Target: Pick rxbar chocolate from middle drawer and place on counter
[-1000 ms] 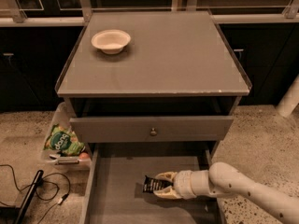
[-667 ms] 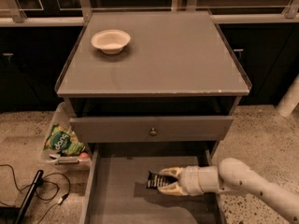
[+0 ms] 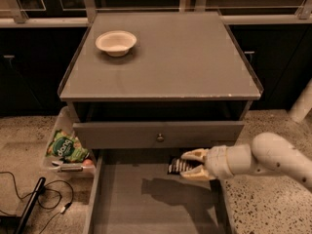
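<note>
Cable [image 3: 57, 209] lies looped on the speckled floor at the near left, beside a black rod [image 3: 30, 204] that slants toward the near edge. Just right of these, against the cabinet's left side, a clear bin [image 3: 54, 126] holds a green snack bag [image 3: 66, 146].

The counter [image 3: 195, 62] fills the middle of the view, a flat grey top with a worn pale near edge. A pale bowl [image 3: 116, 42] stands upright at its far left corner. Under the top is a dark open slot, then a closed drawer front [image 3: 117, 134] with a small round knob [image 3: 160, 137] at its centre.

Below that, the middle drawer [image 3: 122, 208] is pulled out toward the near side, its plain grey floor in view between low side walls. The rxbar chocolate [image 3: 173, 166] is held up in the air above this drawer, just under the knobbed front. It is a small black wrapper with white print, caught between the two pale fingers [image 3: 196, 154] of the gripper [image 3: 183, 165]. One finger is above the bar and one below, clenched on it from the right. A dark shadow falls on the drawer floor nearer than the bar and gripper.

The white arm [image 3: 273, 155] reaches in from the right edge, above the drawer's right wall. At the far right a pale post [image 3: 302, 104] stands on the floor.
</note>
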